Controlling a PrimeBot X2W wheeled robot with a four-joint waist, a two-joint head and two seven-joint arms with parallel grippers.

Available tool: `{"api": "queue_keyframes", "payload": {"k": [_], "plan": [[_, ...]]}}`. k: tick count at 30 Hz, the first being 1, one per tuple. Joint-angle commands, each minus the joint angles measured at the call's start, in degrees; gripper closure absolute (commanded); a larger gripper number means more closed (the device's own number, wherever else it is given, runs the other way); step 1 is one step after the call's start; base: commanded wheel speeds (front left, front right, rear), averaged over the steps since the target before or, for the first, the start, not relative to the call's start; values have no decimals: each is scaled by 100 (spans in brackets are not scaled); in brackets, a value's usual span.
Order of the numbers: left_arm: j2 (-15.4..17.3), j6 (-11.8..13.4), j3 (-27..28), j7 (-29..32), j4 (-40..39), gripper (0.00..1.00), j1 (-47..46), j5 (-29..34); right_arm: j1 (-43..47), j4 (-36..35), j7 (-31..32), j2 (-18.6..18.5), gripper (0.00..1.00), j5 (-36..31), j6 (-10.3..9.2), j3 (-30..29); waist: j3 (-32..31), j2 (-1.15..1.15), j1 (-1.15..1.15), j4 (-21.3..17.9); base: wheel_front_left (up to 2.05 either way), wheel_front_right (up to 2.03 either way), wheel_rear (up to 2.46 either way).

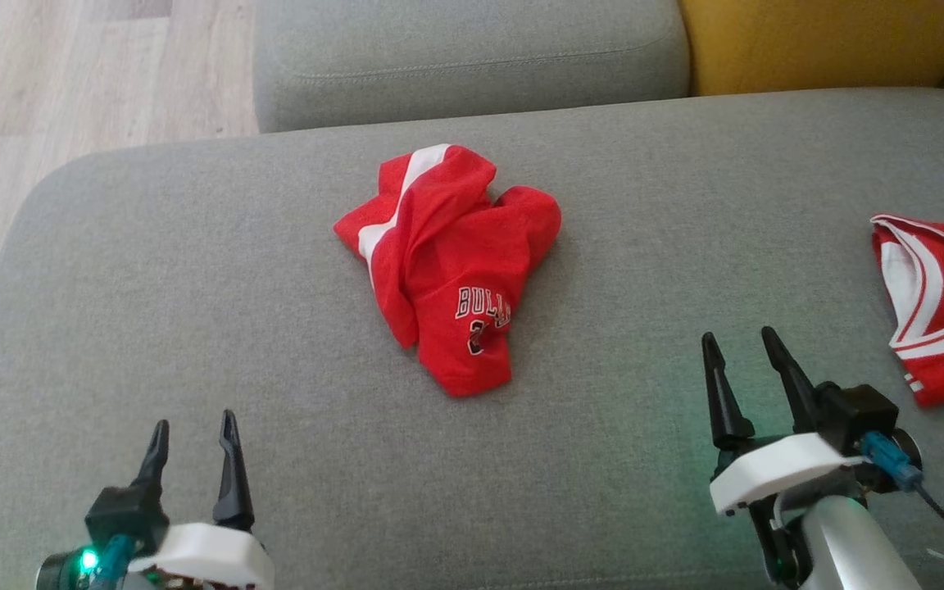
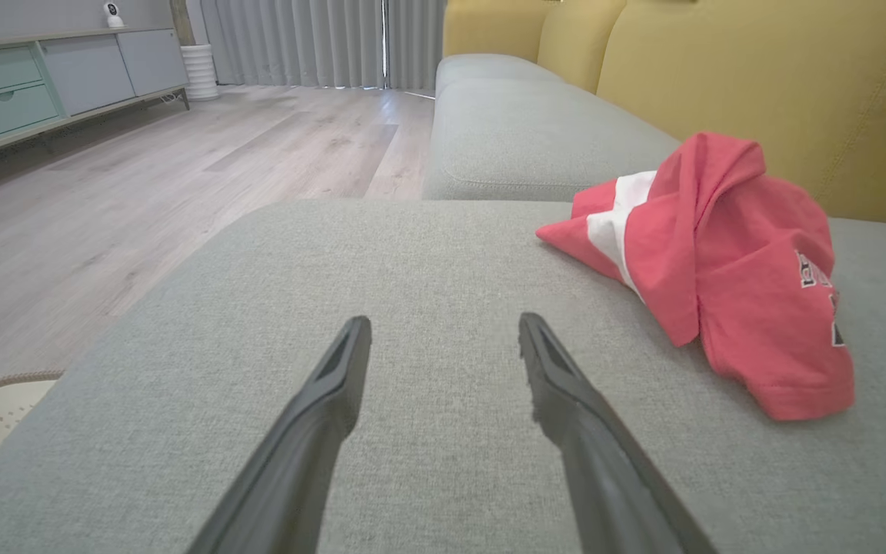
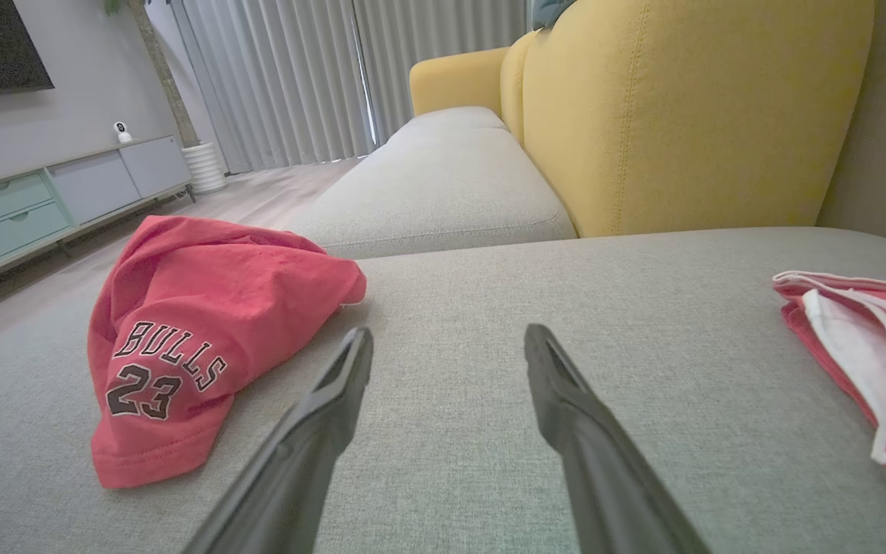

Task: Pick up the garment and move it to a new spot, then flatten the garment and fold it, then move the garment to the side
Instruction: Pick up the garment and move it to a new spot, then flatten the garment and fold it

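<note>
A crumpled red garment (image 1: 449, 262) with a white stripe and "BULLS 23" lettering lies in a heap near the middle of the grey sofa seat (image 1: 193, 311). It appears at the right of the left wrist view (image 2: 727, 261) and at the left of the right wrist view (image 3: 189, 331). My left gripper (image 1: 193, 426) hovers low at the near left, open and empty, well short of the garment. Near right of the garment, my right gripper (image 1: 738, 342) is open with nothing between its fingers.
A second red and white garment (image 1: 943, 307) lies at the seat's right edge (image 3: 866, 354). Yellow back cushions (image 3: 681, 115) rise behind the seat, and another grey cushion (image 1: 472, 57) adjoins at the far side. Wooden floor (image 1: 46, 98) lies beyond the left edge.
</note>
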Motion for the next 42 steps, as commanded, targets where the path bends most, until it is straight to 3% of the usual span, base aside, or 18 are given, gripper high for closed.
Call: {"api": "queue_keyframes", "payload": {"k": [1, 16, 21, 29, 42], "plan": [[6, -17, 249, -70, -226, 0, -142, 43, -101, -191, -63, 8, 0, -2, 36, 148, -13, 0, 0, -4, 0, 0, 0], [-62, -126, 353, -70, -193, 0, -147, 84, -71, -172, -63, 8, 0, 68, 36, 260, 0, 0, 0, 52, 0, 0, 0], [-70, -157, 302, -70, -164, 0, -149, 55, -103, -77, -52, 8, 0, 100, 36, 558, 46, 0, 0, 148, 0, 0, 0], [-74, -211, 37, -70, -124, 0, -304, -44, -389, 244, 285, 8, 0, 337, 36, 1414, 301, 0, 0, 607, 0, 0, 0], [-75, -197, -203, -70, -151, 0, -513, -80, -1074, 1121, 280, 8, 0, 491, 36, 1433, 685, 0, 0, 1239, 0, 0, 0]]}}
